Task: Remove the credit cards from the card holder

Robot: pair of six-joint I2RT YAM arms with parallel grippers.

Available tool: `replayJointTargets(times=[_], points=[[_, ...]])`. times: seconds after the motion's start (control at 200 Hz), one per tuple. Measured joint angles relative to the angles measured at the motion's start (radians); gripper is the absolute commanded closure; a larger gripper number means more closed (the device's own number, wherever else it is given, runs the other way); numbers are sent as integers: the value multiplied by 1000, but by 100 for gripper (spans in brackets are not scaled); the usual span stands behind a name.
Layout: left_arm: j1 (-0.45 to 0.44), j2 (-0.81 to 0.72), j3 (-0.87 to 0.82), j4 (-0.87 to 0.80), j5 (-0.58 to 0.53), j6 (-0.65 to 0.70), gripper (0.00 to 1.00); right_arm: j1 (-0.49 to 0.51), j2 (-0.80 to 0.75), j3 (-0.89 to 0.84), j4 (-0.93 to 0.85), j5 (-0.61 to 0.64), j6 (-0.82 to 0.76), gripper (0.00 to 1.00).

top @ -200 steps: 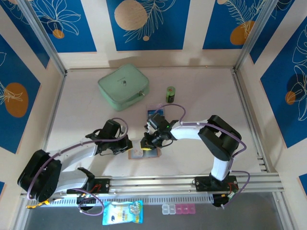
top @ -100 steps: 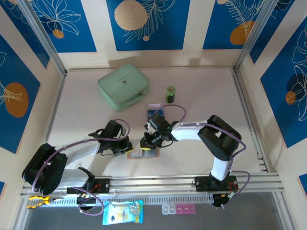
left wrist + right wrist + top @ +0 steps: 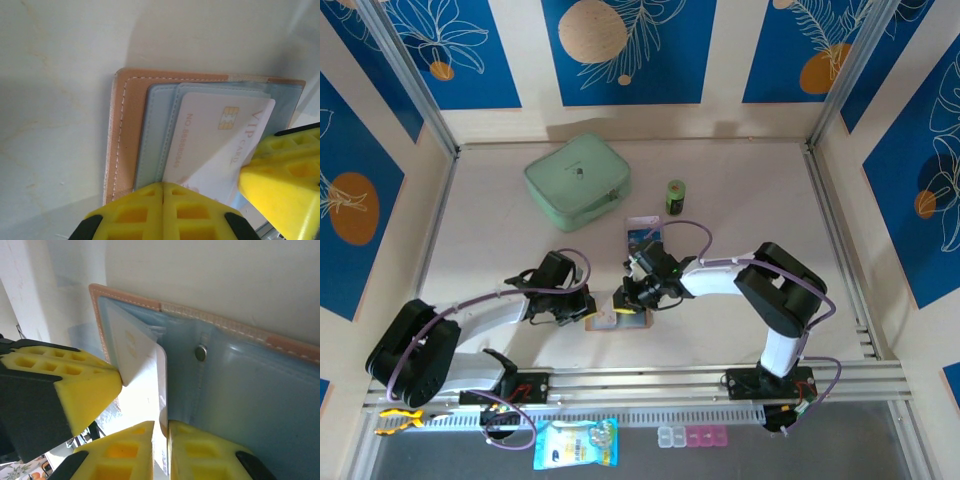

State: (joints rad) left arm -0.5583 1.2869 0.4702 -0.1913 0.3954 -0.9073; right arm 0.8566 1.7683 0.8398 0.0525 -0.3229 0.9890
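Observation:
The tan card holder (image 3: 618, 320) lies open on the table near the front, its grey pockets (image 3: 152, 135) facing up. A white credit card (image 3: 215, 135) with a chip and "VIP CARD" print sticks partly out of a pocket, tilted. My right gripper (image 3: 167, 445) is closing on that white card's edge (image 3: 132, 350), over the holder's inner panel with its snap (image 3: 201, 352). My left gripper (image 3: 164, 200) is shut and sits at the holder's near edge; it shows in the top view at the holder's left side (image 3: 588, 312). A blue card (image 3: 642, 232) lies flat beyond the right gripper (image 3: 625, 298).
A large mint-green zip case (image 3: 577, 182) sits at the back left and a small green cylinder (image 3: 675, 196) behind the cards. A blue-and-white packet (image 3: 576, 443) and a pill box (image 3: 692, 436) lie in front of the rail.
The left arm's rear link shifted slightly right and toward the back early on. Both grippers stayed at the card holder.

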Motion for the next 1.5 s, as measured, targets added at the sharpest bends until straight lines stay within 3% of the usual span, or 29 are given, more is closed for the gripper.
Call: replayJointTargets(times=[0.76, 0.94, 1.501], points=[[0, 6, 0, 12, 1, -1, 98, -13, -12, -24, 76, -43, 15, 91], [0, 7, 0, 12, 0, -1, 98, -13, -12, -24, 75, -43, 14, 100], [0, 20, -11, 47, 5, -3, 98, -35, -82, -70, 37, 5, -12, 100]])
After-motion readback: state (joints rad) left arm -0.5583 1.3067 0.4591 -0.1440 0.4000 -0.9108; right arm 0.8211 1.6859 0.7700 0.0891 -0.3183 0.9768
